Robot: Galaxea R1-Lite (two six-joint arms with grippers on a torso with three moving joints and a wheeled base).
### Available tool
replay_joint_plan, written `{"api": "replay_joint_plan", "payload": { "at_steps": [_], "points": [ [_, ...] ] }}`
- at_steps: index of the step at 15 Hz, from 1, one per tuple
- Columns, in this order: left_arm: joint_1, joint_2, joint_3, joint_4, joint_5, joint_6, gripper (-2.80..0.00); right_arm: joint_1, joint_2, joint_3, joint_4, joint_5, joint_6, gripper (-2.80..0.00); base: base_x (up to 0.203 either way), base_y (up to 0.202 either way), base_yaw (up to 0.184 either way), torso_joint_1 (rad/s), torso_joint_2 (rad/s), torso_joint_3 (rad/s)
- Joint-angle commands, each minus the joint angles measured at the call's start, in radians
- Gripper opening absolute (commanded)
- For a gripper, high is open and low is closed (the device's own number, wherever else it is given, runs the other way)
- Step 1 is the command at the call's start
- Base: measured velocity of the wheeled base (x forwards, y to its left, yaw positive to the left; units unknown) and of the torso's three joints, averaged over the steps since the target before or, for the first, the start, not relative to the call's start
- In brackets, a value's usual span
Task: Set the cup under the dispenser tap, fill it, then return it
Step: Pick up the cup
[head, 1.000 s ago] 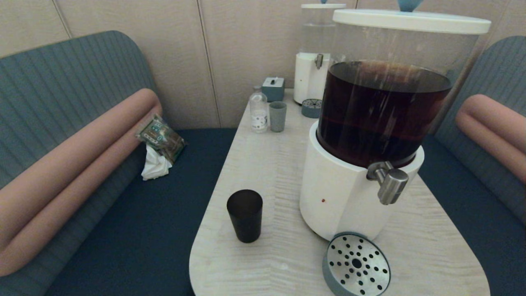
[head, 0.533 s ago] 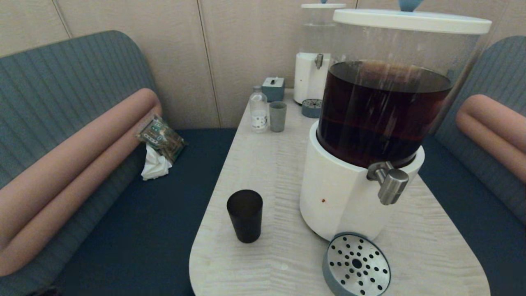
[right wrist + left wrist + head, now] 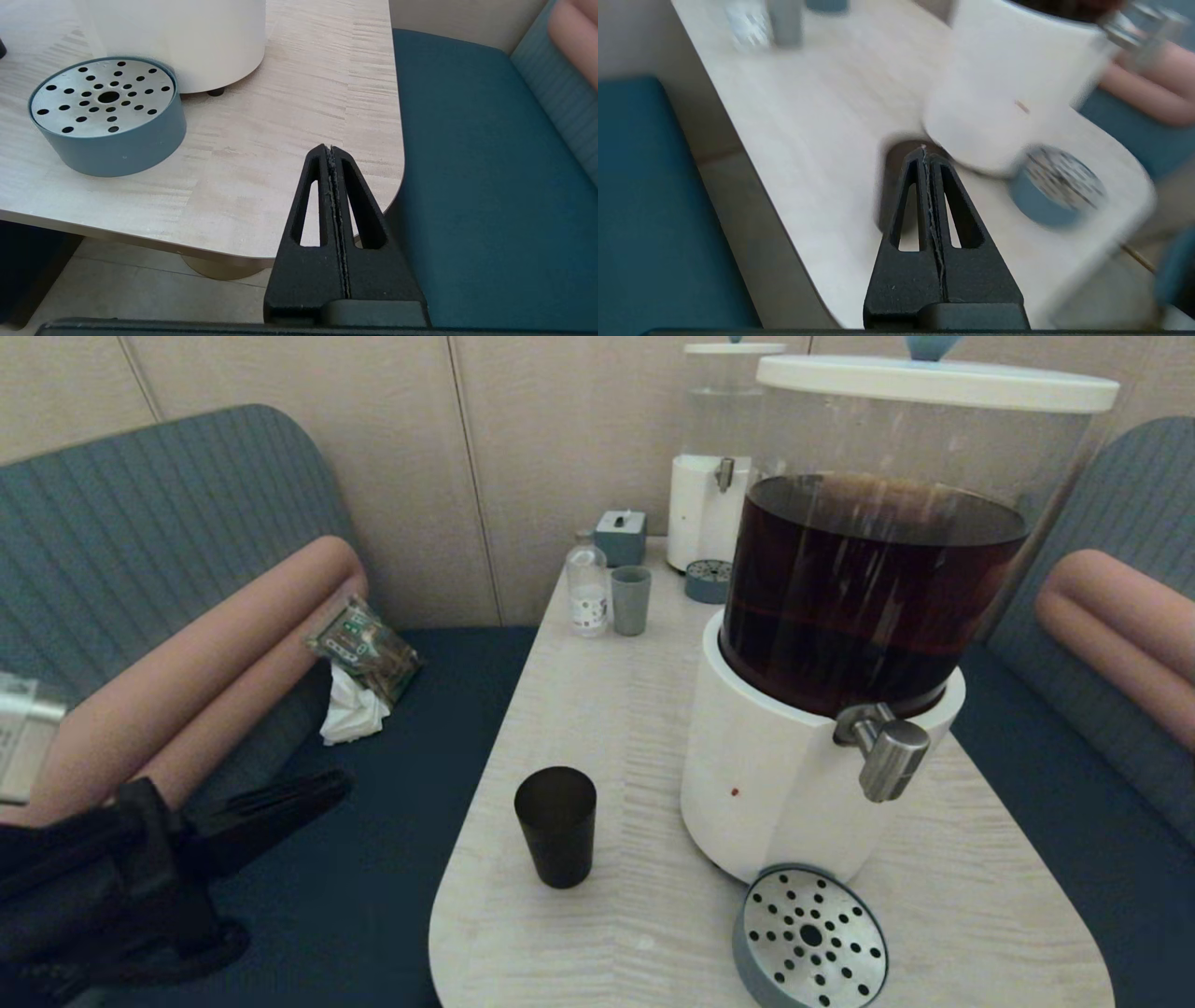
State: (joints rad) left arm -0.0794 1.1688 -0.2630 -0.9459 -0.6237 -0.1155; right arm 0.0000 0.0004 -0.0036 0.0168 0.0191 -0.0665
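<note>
The task is barely starting: the cup (image 3: 555,826) is standing upright and untouched on the table (image 3: 597,709), beside the big dispenser (image 3: 840,644) and not under the tap (image 3: 882,747), so placing, filling and returning are all waiting. The left gripper (image 3: 327,786) is hovering over the bench seat (image 3: 373,859), well apart from the cup, fingers pressed together on nothing. The right gripper (image 3: 331,154), likewise closed and empty, is hanging near the table's corner beside the drip tray (image 3: 105,114).
</note>
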Motion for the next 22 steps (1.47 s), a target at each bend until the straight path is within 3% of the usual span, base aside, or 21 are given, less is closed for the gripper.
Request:
{"api": "replay_joint_plan", "payload": {
  "at_steps": [1,5,6,7,12,15,16,19,22],
  "points": [
    [0.007,0.183,-0.001,-0.165,0.004,-0.009,-2.80,0.000,-0.002,0.001,0.000,0.001,-0.001,-2.80,0.000,0.000,0.000,0.000,0.00,0.000],
    [0.009,0.241,-0.042,-0.213,0.001,-0.015,-2.80,0.000,-0.002,0.001,0.000,0.001,-0.001,-2.80,0.000,0.000,0.000,0.000,0.00,0.000],
    [0.009,0.262,-0.052,-0.214,0.001,-0.013,-2.11,0.000,-0.002,0.001,0.000,0.001,-0.001,-2.80,0.000,0.000,0.000,0.000,0.00,0.000],
    [0.009,0.288,-0.056,-0.214,0.000,-0.011,0.00,0.000,-0.002,0.001,0.000,0.001,-0.001,-2.80,0.000,0.000,0.000,0.000,0.00,0.000],
    [0.006,0.357,-0.024,-0.244,0.019,-0.057,0.00,0.000,-0.002,-0.001,0.000,0.001,-0.001,-2.80,0.000,0.000,0.000,0.000,0.00,0.000],
    [0.007,0.357,0.025,-0.260,0.134,-0.056,0.00,0.000,-0.002,0.001,0.000,0.001,-0.001,-2.80,0.000,0.000,0.000,0.000,0.00,0.000],
    [0.007,0.369,0.043,-0.286,0.111,-0.056,0.00,0.000,-0.002,0.001,0.000,0.001,-0.001,-2.80,0.000,0.000,0.000,0.000,0.00,0.000],
    [0.006,0.441,0.075,-0.406,-0.072,-0.031,0.00,0.000,-0.002,0.001,0.000,0.001,-0.001,-2.80,0.000,0.000,0.000,0.000,0.00,0.000],
    [0.009,0.630,0.079,-0.537,-0.255,0.044,0.00,0.000,-0.002,0.001,0.000,0.001,-0.001,-2.80,0.000,0.000,0.000,0.000,0.00,0.000]
  ]
}}
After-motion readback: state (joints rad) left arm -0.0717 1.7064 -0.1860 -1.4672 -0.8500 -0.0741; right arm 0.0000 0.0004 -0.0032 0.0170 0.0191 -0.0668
